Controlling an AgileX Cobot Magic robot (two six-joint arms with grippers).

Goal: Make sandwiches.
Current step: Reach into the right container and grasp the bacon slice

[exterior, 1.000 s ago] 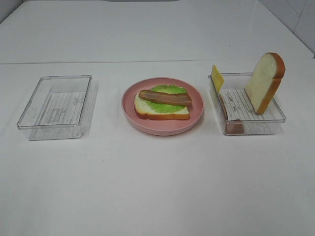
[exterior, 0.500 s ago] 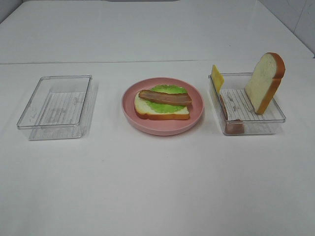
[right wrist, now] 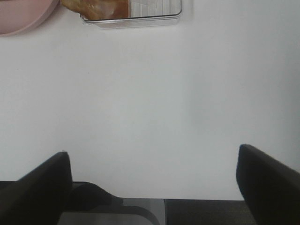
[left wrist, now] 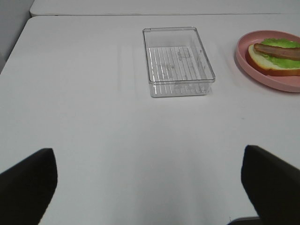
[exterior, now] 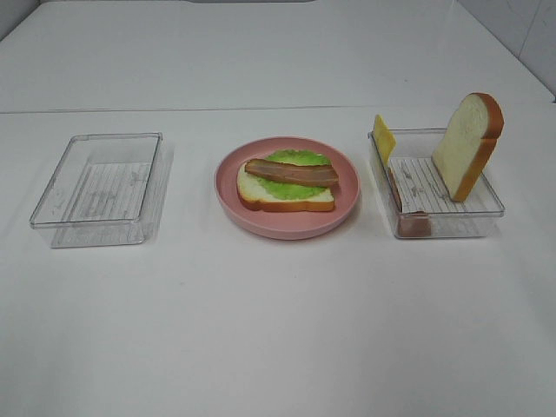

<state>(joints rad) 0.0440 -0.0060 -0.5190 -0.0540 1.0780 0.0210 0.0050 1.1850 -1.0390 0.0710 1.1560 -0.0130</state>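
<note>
Both claws sit back at the near side of the white bench (exterior: 278, 330), pointing forward across it. The left claw (left wrist: 150, 187) stands wide, its dark fingertips (left wrist: 28, 183) at the two lower corners of its wrist view with only bench between them. The right claw (right wrist: 152, 180) is spread as wide and grips nothing. Further in, three things stand in a row, well apart. On the left is a clear tray (exterior: 52, 228). In the middle a pink plate (exterior: 287, 228) carries the half-built sandwich (exterior: 285, 198): one bread slice lying flat, lettuce (exterior: 295, 188) on it, and a bacon strip (exterior: 291, 173) across the lettuce. On the right a second tray (exterior: 460, 213) holds another bread slice (exterior: 467, 146) standing on edge against its far right wall, a cheese slice (exterior: 383, 137) upright at its far left corner and ham (exterior: 413, 224) low along its left side. Behind the row a seam crosses the bench, with tiled wall at the far right corner. The arms lie outside the high view, the ham is blurred behind the tray wall, and the right wrist view cuts off the plate and tray.
</note>
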